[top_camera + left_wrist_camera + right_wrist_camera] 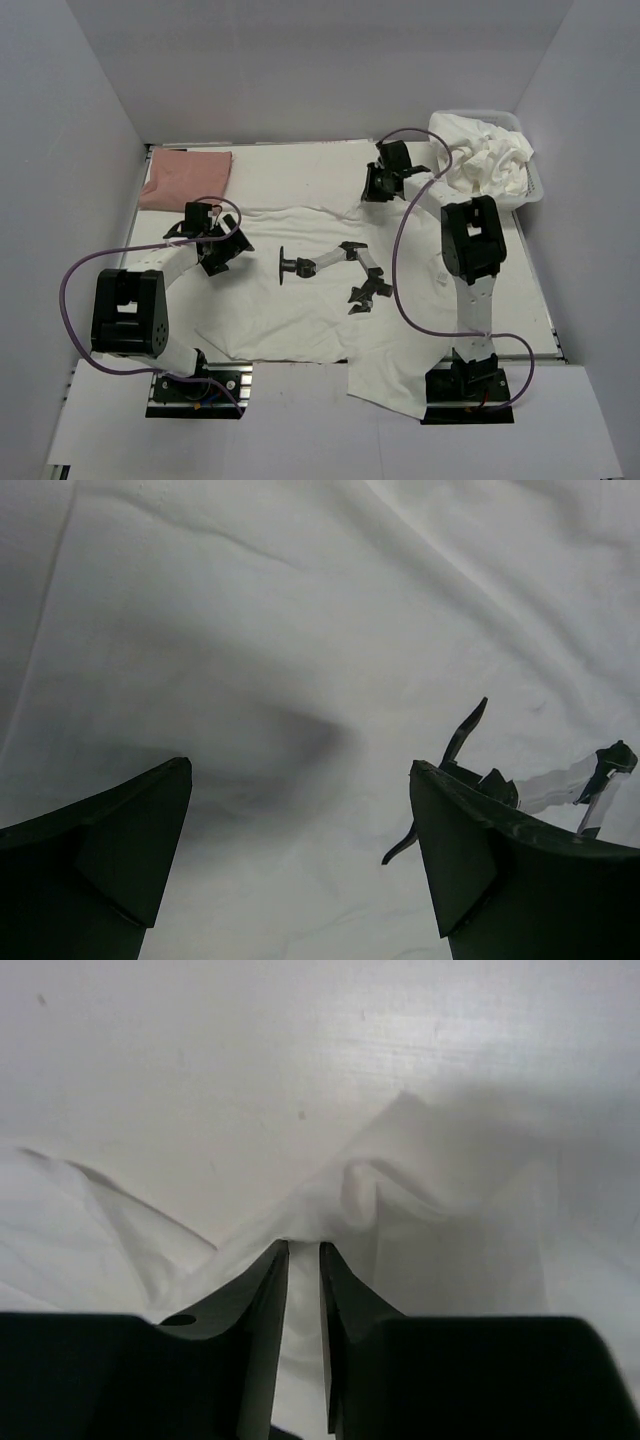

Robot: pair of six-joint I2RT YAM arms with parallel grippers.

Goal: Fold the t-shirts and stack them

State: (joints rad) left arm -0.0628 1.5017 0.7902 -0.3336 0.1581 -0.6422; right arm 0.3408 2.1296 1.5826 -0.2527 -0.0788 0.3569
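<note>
A white t-shirt (300, 310) with a black robot-arm print (340, 268) lies spread across the table, its near part hanging over the front edge. My left gripper (216, 250) hovers wide open and empty just above the shirt's left part; in the left wrist view (300, 770) only white cloth (300, 630) lies between the fingers, with part of the print (466, 730) at the right. My right gripper (379, 188) is at the shirt's far edge. In the right wrist view (303, 1252) it is shut on a pinched fold of the white cloth (360, 1195).
A folded pink t-shirt (186, 178) lies at the back left corner. A white basket (535, 185) heaped with crumpled white shirts (485, 155) stands at the back right. White walls enclose the table on the left, back and right.
</note>
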